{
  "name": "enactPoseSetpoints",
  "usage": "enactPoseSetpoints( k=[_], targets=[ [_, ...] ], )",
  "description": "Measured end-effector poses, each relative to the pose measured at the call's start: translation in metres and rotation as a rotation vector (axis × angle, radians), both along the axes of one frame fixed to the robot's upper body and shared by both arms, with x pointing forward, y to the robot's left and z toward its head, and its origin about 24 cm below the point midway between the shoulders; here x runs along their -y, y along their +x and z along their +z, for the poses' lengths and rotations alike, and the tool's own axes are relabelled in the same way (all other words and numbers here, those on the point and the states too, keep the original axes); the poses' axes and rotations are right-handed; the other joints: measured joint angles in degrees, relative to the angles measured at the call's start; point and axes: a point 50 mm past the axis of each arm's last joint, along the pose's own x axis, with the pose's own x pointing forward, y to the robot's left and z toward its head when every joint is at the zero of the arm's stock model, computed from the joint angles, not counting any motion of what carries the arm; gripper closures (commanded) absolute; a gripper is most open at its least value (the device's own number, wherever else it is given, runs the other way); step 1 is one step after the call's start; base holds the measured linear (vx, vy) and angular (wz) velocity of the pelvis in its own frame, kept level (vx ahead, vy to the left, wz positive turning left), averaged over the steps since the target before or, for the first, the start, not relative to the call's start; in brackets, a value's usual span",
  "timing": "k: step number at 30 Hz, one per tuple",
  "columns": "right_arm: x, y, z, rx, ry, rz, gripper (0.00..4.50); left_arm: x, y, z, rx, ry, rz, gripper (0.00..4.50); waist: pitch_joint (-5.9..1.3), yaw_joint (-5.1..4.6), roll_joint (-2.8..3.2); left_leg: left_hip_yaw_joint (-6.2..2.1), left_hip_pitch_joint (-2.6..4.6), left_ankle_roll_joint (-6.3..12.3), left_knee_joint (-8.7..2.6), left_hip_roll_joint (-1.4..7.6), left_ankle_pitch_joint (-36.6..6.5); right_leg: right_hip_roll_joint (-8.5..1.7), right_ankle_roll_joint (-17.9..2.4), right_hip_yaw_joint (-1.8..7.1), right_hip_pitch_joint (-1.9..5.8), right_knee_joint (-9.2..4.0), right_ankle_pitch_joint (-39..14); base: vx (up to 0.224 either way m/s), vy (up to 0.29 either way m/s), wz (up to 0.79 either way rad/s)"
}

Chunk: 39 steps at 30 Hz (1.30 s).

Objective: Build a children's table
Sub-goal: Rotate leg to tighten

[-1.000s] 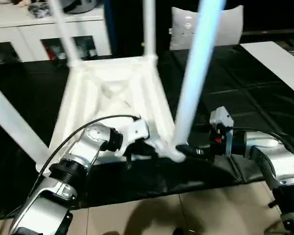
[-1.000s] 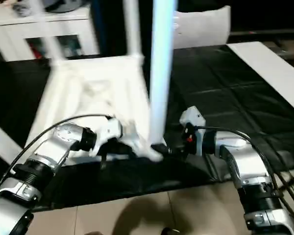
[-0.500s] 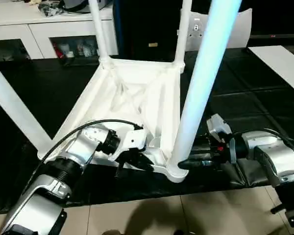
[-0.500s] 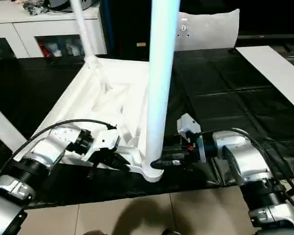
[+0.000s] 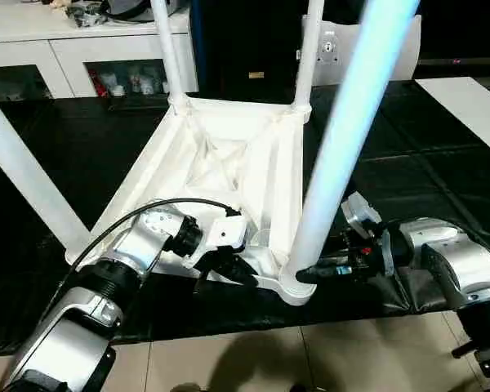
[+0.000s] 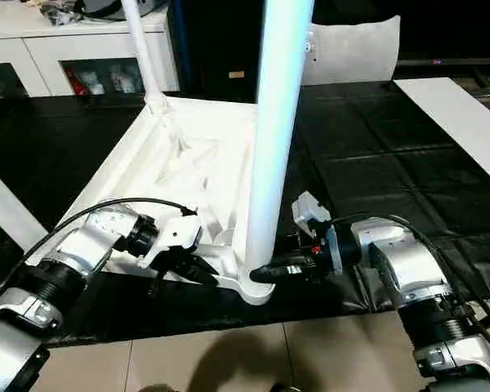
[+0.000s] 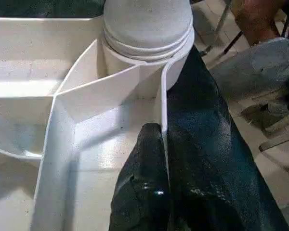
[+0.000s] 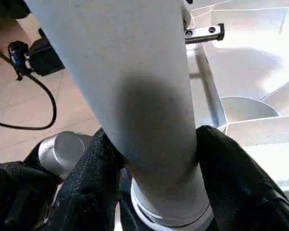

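Black cloth covers your desk, and the white table top lies on it underside up, with legs standing in its sockets. Your left tool pinches the top's near rim wall between its fingers. To the right, at the near right corner, your right tool clamps the near right leg just above its socket.

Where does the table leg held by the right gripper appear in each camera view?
Left eye view: leg, centre right, rising from the near corner socket.
Right eye view: centre.
Left wrist view: its base at the upper edge.
Right wrist view: between the right gripper's fingers.
Shared landmark: that socket.
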Motion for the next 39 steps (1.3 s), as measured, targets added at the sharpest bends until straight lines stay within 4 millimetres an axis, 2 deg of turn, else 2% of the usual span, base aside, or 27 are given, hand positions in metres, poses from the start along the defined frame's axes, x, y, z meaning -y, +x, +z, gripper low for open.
enactPoseSetpoints(
  k=[4, 7, 8, 10, 11, 12, 13, 14, 15, 16, 17, 18, 19, 20, 21, 22, 23, 25, 26, 28, 30, 32, 35, 39],
  targets=[
    [-0.005, 0.0, -0.002, -0.007, 0.017, -0.052, 2.44, 0.001, 0.002, 0.0, -0.025, -0.003, 0.046, 4.5, 0.0, -0.21, 0.0, 0.03, 0.03, -0.14, 0.0, 0.01, 0.02, 0.0, 0.01, -0.06, 0.1, -0.02, 0.0, 0.0, 0.0, 0.0],
    [-0.012, 0.008, -0.004, 0.026, 0.029, -0.203, 2.45, -0.003, 0.008, 0.001, -0.016, 0.002, 0.179, 4.5, 0.0, -1.23, 0.01, 0.01, 0.06, -0.41, 0.0, 0.07, 0.09, 0.02, 0.01, -0.22, 0.14, -0.14, 0.0, 0.0, 0.0, 0.0],
    [-0.015, 0.012, -0.005, 0.042, 0.03, -0.268, 2.46, -0.003, 0.011, 0.001, -0.008, 0.0, 0.233, 4.5, 0.0, -1.97, 0.01, 0.0, 0.1, -0.44, 0.02, 0.11, 0.15, 0.03, 0.02, -0.37, 0.21, -0.28, 0.0, 0.0, 0.0, 0.0],
    [-0.019, 0.021, -0.007, 0.063, 0.02, -0.402, 2.47, 0.002, 0.016, -0.001, 0.009, -0.01, 0.34, 4.5, -0.03, -4.09, 0.13, -0.19, 0.08, -0.46, 0.09, 0.21, 0.19, 0.03, 0.12, -0.83, 0.4, -0.87, 0.07, 0.0, 0.0, 0.0],
    [-0.019, 0.026, -0.008, 0.061, 0.015, -0.477, 2.48, 0.007, 0.018, -0.002, 0.007, -0.02, 0.395, 4.5, -0.03, -5.17, 0.24, -0.4, 0.05, -0.45, 0.08, 0.3, 0.19, 0.03, 0.22, -1.29, 0.72, -1.42, 0.13, 0.0, 0.0, 0.0],
    [-0.022, 0.034, -0.009, 0.065, 0.006, -0.59, 2.5, 0.014, 0.022, -0.003, 0.013, -0.035, 0.481, 4.5, 0.01, -6.75, 0.33, -0.6, -0.04, -0.45, 0.14, 0.68, 0.18, 0.04, 0.26, -1.86, 1.09, -1.93, 0.15, 0.0, 0.0, 0.0],
    [-0.023, 0.039, -0.008, 0.068, -0.004, -0.649, 2.51, 0.02, 0.023, -0.004, 0.016, -0.042, 0.522, 4.5, 0.06, -7.7, 0.42, -0.67, -0.02, -0.45, 0.13, 0.95, 0.14, 0.18, 0.3, -1.94, 1.32, -2.18, 0.16, 0.0, 0.0, 0.0],
    [-0.025, 0.043, -0.008, 0.07, -0.015, -0.708, 2.51, 0.025, 0.024, -0.005, 0.012, -0.052, 0.566, 4.5, 0.1, -8.49, 0.36, -0.71, 0.13, -0.48, 0.09, 0.99, 0.11, 0.27, 0.53, -1.58, 1.38, -1.59, -0.01, 0.0, 0.0, 0.0],
    [-0.028, 0.047, -0.009, 0.074, -0.026, -0.776, 2.51, 0.031, 0.026, -0.006, 0.012, -0.061, 0.621, 4.5, 0.24, -9.24, -0.21, -0.53, 0.72, -0.68, 0.12, 0.55, -0.01, 0.32, 0.63, -0.39, 1.16, -0.64, -0.17, 0.0, 0.0, 0.0],
    [-0.03, 0.049, -0.009, 0.075, -0.034, -0.811, 2.51, 0.035, 0.026, -0.007, 0.009, -0.067, 0.651, 4.5, 0.31, -9.72, -0.55, -0.57, 1.16, -0.76, 0.2, 0.03, -0.07, 0.19, 0.42, -0.08, 1.1, -0.03, -0.14, 0.0, 0.0, 0.0],
    [-0.031, 0.052, -0.008, 0.08, -0.04, -0.837, 2.51, 0.038, 0.026, -0.008, 0.011, -0.074, 0.672, 4.5, 0.2, -9.83, -0.34, -0.28, 1.37, -0.76, 0.32, -0.25, -0.18, 0.12, 0.3, -0.44, 0.88, 0.01, -0.21, 0.0, 0.0, 0.0],
    [-0.034, 0.055, -0.006, 0.095, -0.038, -0.868, 2.51, 0.041, 0.028, -0.007, 0.012, -0.092, 0.708, 4.5, 0.18, -9.84, -0.15, -0.67, 0.62, -0.47, 0.21, -0.49, -0.36, -0.02, 0.25, -1.06, 0.46, -0.18, -0.24, 0.0, 0.0, 0.0],
    [-0.034, 0.057, -0.006, 0.124, -0.035, -0.896, 2.51, 0.045, 0.029, -0.006, 0.017, -0.112, 0.742, 4.5, 0.13, -9.95, 0.15, -1.13, -0.02, -0.48, 0.39, -0.23, -0.35, -0.03, 0.25, -2.01, 0.32, -0.63, -0.24, 0.0, 0.0, 0.0],
    [-0.033, 0.059, -0.006, 0.142, -0.03, -0.918, 2.51, 0.05, 0.029, -0.005, 0.024, -0.117, 0.76, 4.5, 0.08, -10.13, 0.32, -1.35, -0.48, -0.5, 0.38, 0.11, -0.34, 0.11, 0.27, -2.5, 0.28, -1.1, -0.22, 0.0, 0.0, 0.0],
    [-0.032, 0.06, -0.006, 0.161, -0.025, -0.933, 1.97, 0.054, 0.03, -0.004, 0.027, -0.119, 0.774, 4.5, -0.01, -10.29, 0.61, -1.72, -0.73, -0.5, 0.29, 0.27, -0.33, 0.15, 0.27, -2.78, 0.35, -1.47, -0.2, 0.0, 0.0, 0.0],
    [-0.032, 0.06, -0.006, 0.168, -0.023, -0.937, 1.84, 0.055, 0.03, -0.004, 0.029, -0.121, 0.781, 4.5, 0.0, -10.39, 0.67, -1.92, -0.76, -0.51, 0.3, 0.23, -0.34, 0.08, 0.23, -2.7, 0.35, -1.42, -0.08, 0.0, 0.0, 0.0],
    [-0.033, 0.06, -0.007, 0.173, -0.017, -0.937, 1.84, 0.056, 0.03, -0.003, 0.031, -0.121, 0.786, 4.5, 0.0, -10.46, 0.66, -1.91, -0.76, -0.54, 0.3, 0.1, -0.36, 0.04, 0.15, -2.56, 0.34, -1.39, 0.02, 0.0, 0.0, 0.0],
    [-0.034, 0.06, -0.007, 0.187, -0.012, -0.938, 1.48, 0.056, 0.031, -0.002, 0.036, -0.123, 0.789, 4.5, 0.01, -10.41, 0.66, -1.77, -0.81, -0.58, 0.29, 0.02, -0.41, -0.01, 0.12, -2.52, 0.33, -1.41, 0.05, 0.0, 0.0, 0.0],
    [-0.034, 0.06, -0.007, 0.193, -0.011, -0.937, 1.48, 0.056, 0.031, -0.002, 0.037, -0.124, 0.789, 4.5, 0.01, -10.36, 0.66, -1.79, -0.83, -0.58, 0.29, 0.0, -0.45, -0.01, 0.11, -2.47, 0.33, -1.4, 0.06, 0.0, 0.0, 0.0],
    [-0.033, 0.058, -0.007, 0.206, 0.004, -0.921, 1.39, 0.056, 0.031, -0.001, 0.041, -0.124, 0.781, 4.5, 0.01, -10.16, 0.65, -1.84, -0.83, -0.48, 0.28, -0.03, -0.51, -0.01, 0.05, -2.32, 0.28, -1.35, 0.09, 0.0, 0.0, 0.0],
    [-0.029, 0.055, -0.007, 0.213, 0.021, -0.883, 1.03, 0.053, 0.03, 0.0, 0.041, -0.128, 0.76, 4.5, 0.01, -9.93, 0.65, -1.86, -0.83, -0.35, 0.23, -0.07, -0.5, 0.0, -0.07, -2.17, 0.2, -1.28, 0.19, 0.0, 0.0, 0.0],
    [-0.024, 0.053, -0.006, 0.227, 0.027, -0.846, 0.92, 0.049, 0.029, 0.001, 0.05, -0.129, 0.739, 4.5, 0.01, -9.77, 0.65, -1.85, -0.82, -0.31, 0.16, -0.09, -0.51, 0.01, -0.1, -2.07, 0.13, -1.18, 0.21, 0.0, 0.0, 0.0],
    [-0.014, 0.047, -0.006, 0.261, 0.012, -0.759, 0.59, 0.042, 0.026, 0.0, 0.066, -0.134, 0.675, 4.5, 0.01, -9.06, 0.65, -1.79, -0.86, -0.29, 0.12, -0.11, -0.53, 0.02, -0.23, -1.88, -0.06, -0.94, 0.28, 0.0, 0.0, 0.0],
    [-0.007, 0.036, -0.005, 0.26, 0.016, -0.603, 0.28, 0.026, 0.023, -0.001, 0.077, -0.127, 0.577, 4.5, 0.03, -7.47, 0.61, -1.62, -0.86, -0.29, 0.14, -0.09, -0.5, 0.06, -0.33, -1.79, -0.21, -0.78, 0.3, 0.0, 0.0, 0.0]
  ],
)
